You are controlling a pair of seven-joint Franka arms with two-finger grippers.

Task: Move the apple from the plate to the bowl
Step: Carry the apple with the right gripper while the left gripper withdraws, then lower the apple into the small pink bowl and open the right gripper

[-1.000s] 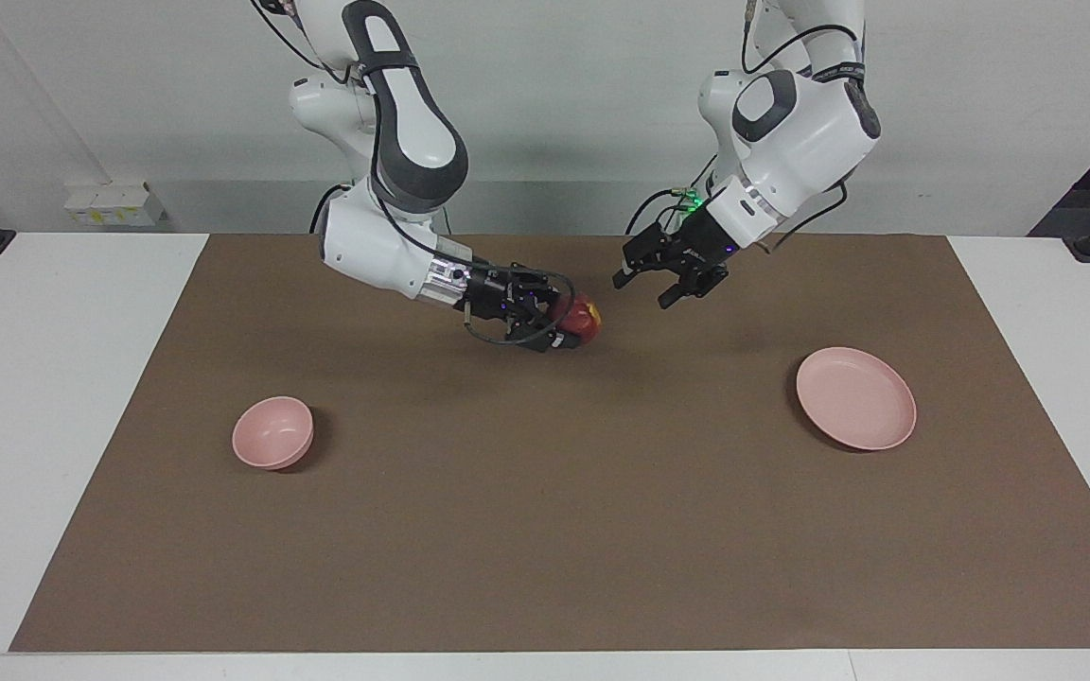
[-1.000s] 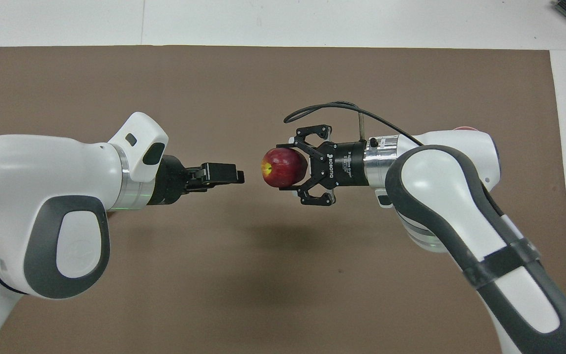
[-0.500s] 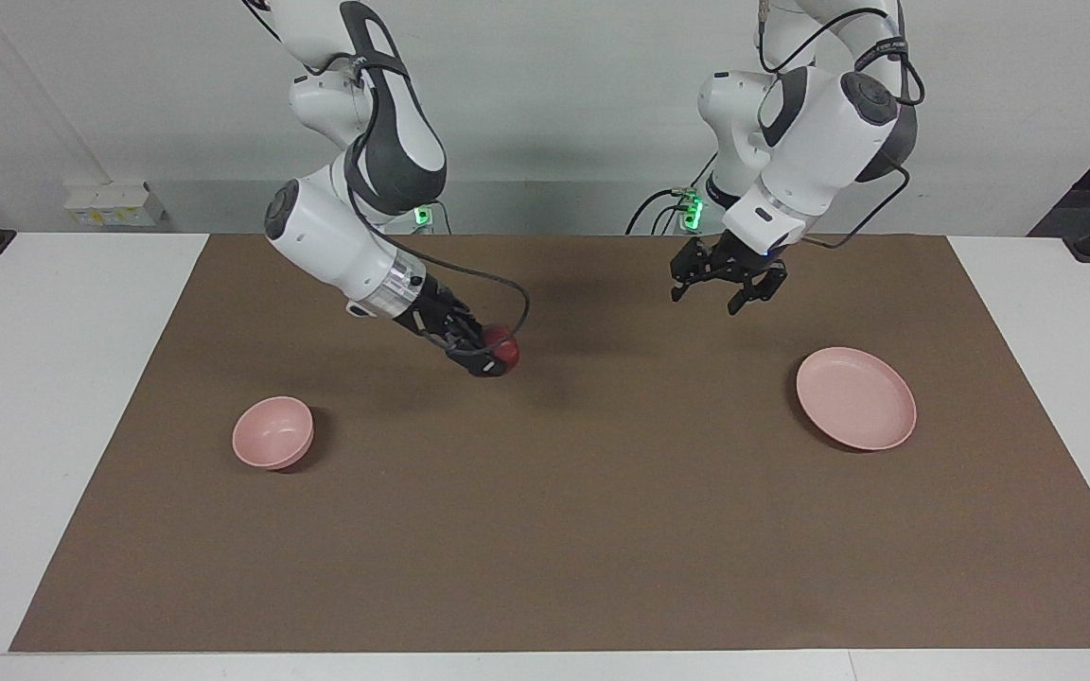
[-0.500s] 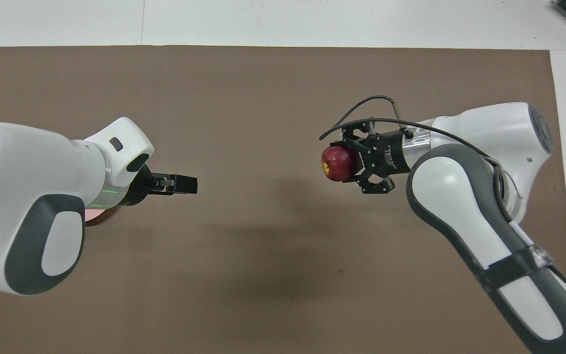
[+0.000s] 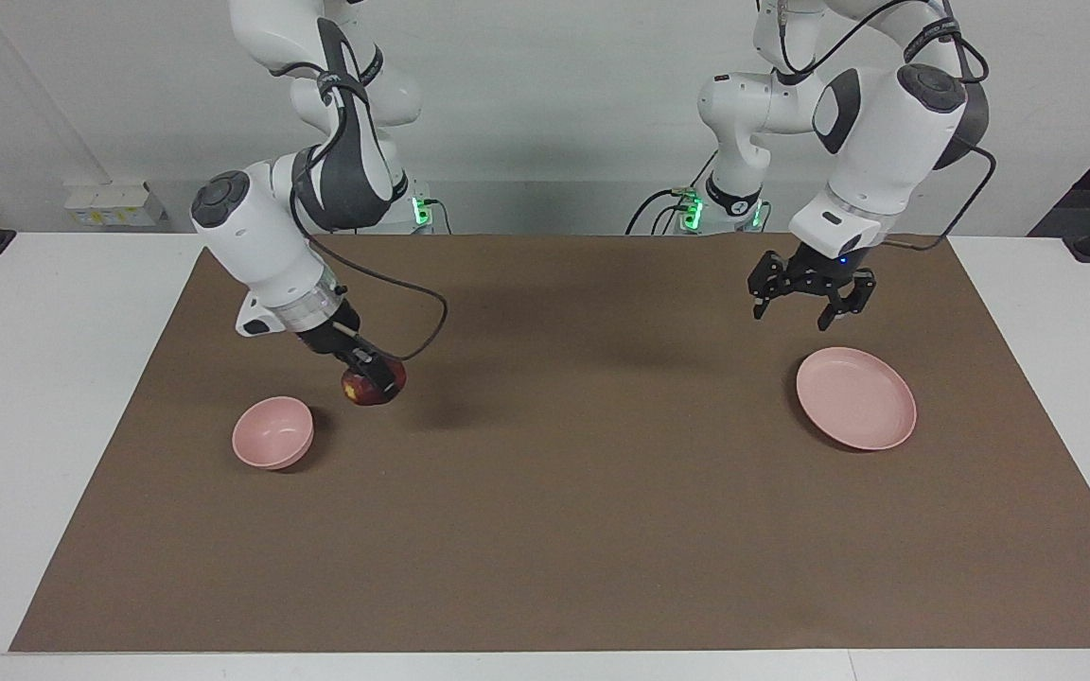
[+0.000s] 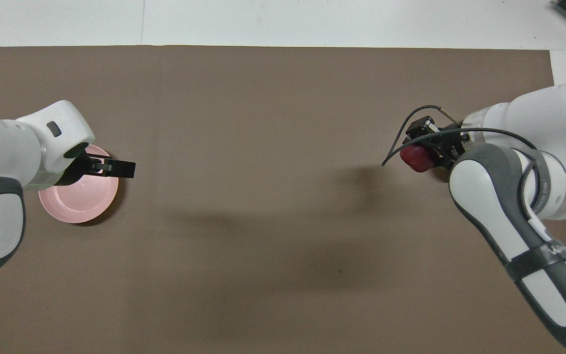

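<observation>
My right gripper (image 5: 377, 380) is shut on the dark red apple (image 5: 371, 389) and holds it in the air over the mat, just beside the pale pink bowl (image 5: 272, 432). The bowl holds nothing. In the overhead view the apple (image 6: 416, 158) shows in the right gripper (image 6: 423, 153), and the arm hides the bowl. My left gripper (image 5: 808, 310) is open and empty, up over the mat by the pale pink plate (image 5: 855, 397). The plate also shows in the overhead view (image 6: 79, 199), partly under the left gripper (image 6: 122, 169), and nothing lies on it.
A brown mat (image 5: 564, 492) covers most of the white table (image 5: 53, 378). A black cable (image 5: 417, 336) loops from the right wrist above the mat.
My right gripper has carried the apple from over the table's middle down to beside the bowl. My left gripper has drawn back from the middle to over the plate's edge.
</observation>
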